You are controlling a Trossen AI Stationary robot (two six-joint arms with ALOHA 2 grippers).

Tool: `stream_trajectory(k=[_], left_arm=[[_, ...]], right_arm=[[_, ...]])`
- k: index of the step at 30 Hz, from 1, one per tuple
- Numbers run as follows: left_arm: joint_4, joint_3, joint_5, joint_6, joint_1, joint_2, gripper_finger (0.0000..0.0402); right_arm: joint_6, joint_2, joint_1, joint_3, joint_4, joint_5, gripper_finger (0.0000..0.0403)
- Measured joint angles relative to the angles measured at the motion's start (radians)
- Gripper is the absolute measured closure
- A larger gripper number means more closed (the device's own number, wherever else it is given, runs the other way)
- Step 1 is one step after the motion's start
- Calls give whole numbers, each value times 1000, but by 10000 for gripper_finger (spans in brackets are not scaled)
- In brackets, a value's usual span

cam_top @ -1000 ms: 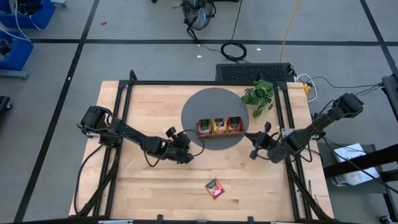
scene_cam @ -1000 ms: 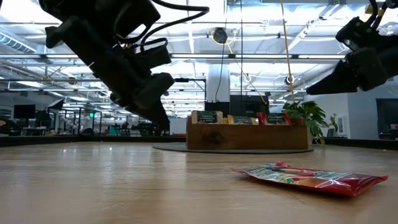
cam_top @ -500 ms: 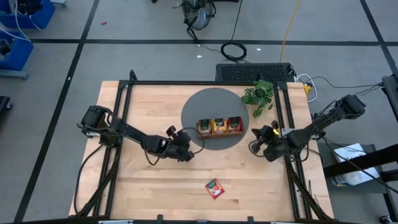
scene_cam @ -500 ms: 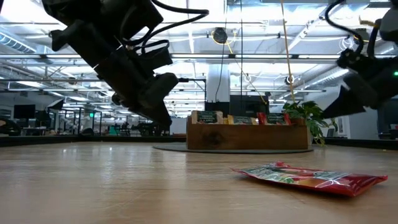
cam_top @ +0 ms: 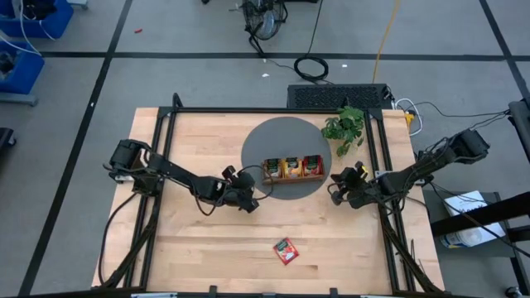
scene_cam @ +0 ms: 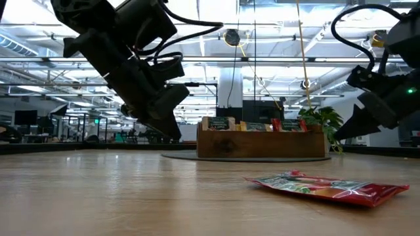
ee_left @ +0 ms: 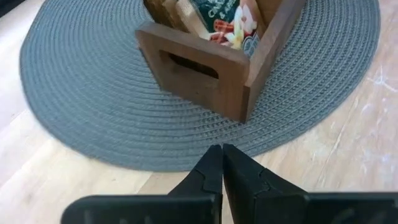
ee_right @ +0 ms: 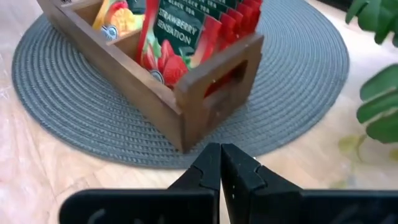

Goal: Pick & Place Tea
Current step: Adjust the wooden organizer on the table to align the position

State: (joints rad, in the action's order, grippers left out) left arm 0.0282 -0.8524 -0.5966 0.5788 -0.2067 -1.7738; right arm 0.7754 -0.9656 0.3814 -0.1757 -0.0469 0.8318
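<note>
Bright even overhead light, ceiling strip lamps (scene_cam: 275,29) glaring in low view, soft shadows, foreground tabletop (scene_cam: 131,203) blurred

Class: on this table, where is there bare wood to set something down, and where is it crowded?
Bare wood: the left part of the table, and the near edge either side of the red sachet. Crowded: the grey mat holding the tray, flanked by both grippers, left and right, plant behind.

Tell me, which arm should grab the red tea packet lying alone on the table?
Probably the left. Its shut left gripper looks slightly nearer the red sachet than the shut right gripper, beside the tray. It's close, though.
</note>
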Motion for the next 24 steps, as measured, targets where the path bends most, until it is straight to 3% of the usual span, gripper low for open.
stream_trajectory(k=[4,10,15,24], left_arm=[[-33,0,8,-18,7,-39,397],[-176,-2,51,-79,48,-122,383],[-202,-3,86,-76,73,-135,397],[-216,-2,89,-77,75,-135,381]], right_arm=[[-41,-37,-13,0,52,-4,403],[-81,-111,-60,1,85,-22,403],[-81,-165,-96,1,111,-19,403],[-175,-264,-120,1,286,-63,403]])
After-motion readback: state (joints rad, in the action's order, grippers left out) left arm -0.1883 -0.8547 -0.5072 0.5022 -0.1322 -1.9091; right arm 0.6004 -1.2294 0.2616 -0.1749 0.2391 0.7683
